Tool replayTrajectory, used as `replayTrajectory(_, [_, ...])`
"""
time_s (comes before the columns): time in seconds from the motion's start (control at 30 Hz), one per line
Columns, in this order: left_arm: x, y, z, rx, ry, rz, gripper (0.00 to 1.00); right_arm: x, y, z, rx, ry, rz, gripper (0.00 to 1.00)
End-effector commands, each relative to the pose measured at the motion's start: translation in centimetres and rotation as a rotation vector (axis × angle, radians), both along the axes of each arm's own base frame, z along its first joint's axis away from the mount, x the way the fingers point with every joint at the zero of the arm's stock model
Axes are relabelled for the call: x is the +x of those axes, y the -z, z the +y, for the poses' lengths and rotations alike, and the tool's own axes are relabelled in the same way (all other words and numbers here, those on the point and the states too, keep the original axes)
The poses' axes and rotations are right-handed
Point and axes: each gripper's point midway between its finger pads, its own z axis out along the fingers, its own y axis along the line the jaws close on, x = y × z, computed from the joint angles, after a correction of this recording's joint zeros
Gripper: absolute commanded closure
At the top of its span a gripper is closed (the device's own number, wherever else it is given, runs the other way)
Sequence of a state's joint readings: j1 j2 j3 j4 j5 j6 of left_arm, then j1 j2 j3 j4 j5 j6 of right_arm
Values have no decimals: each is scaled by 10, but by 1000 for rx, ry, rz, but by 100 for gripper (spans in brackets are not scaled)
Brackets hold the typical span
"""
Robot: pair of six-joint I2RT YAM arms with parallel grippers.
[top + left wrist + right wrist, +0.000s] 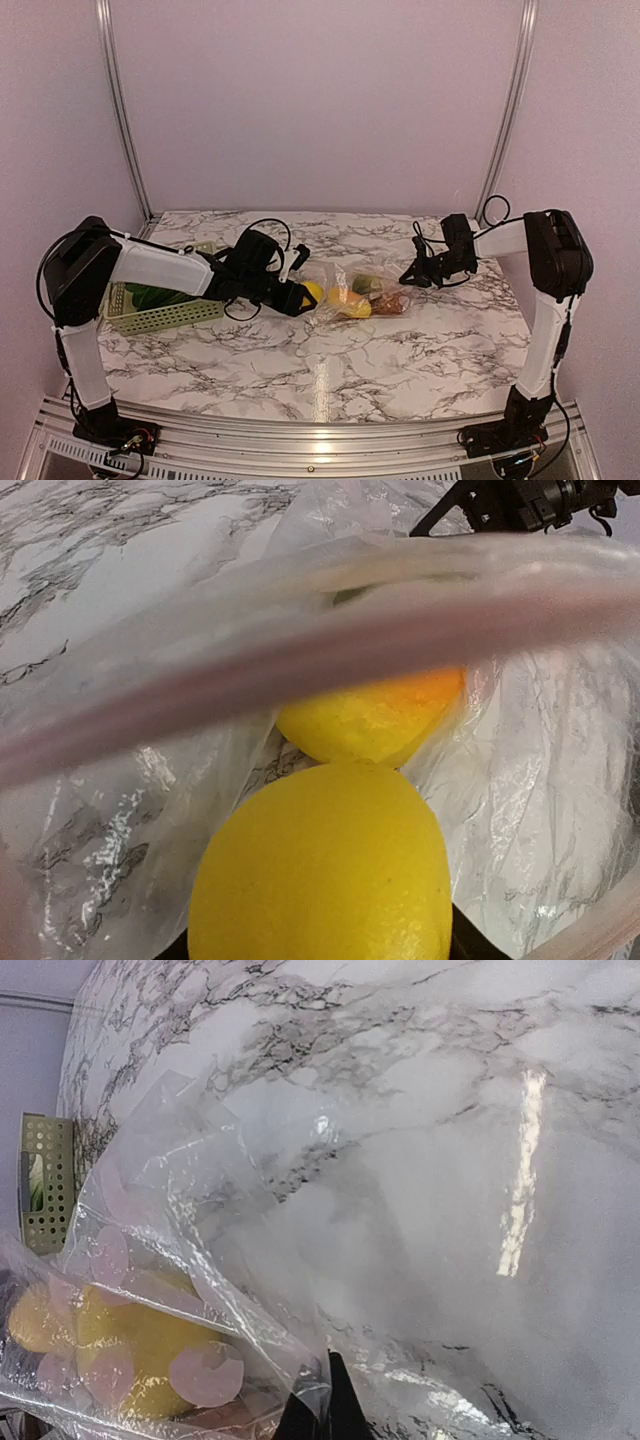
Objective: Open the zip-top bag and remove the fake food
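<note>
Top external: my left gripper (304, 297) clamps yellow fake food (314, 291). At 3 o'clock, my right gripper (408, 279) pinches the zip-top bag (336, 276).

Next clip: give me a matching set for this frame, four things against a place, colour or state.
1 basket
2 bag
3 left hand
4 right hand

A pinching plastic film
B gripping a yellow piece
C pale green, far left
D clear, between the hands

Pairs: 1-C, 2-D, 3-B, 4-A
</note>
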State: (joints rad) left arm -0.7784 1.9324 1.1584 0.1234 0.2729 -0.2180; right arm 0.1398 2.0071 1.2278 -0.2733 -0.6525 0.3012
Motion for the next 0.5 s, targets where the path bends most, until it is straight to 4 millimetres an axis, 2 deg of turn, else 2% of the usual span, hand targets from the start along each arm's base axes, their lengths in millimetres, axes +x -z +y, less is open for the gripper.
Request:
replayTrajectory(0.0, [-2,-21,33,8,-119,16,51,7,-9,-15,-24,36,-42,100])
replayTrajectory(0.07, [-1,-37,48,-18,-180,18,49,7,-8,-15,-21,38,-42,100])
replayTrajectory(0.2, [0,-48,75,-61,-272,44,45,7,-9,-14,-11,36,-48,100])
replayTrajectory(0.27, [-1,-51,79,-89,-290,56,45,6,-8,-13,-2,37,-46,100])
replayTrajectory(0.4, [-4,-68,75,-184,-300,76,48,5,-11,-11,14,32,-46,100])
replayTrajectory(0.47, [1,-80,89,-210,-373,65,49,5,-13,-11,13,32,-50,100])
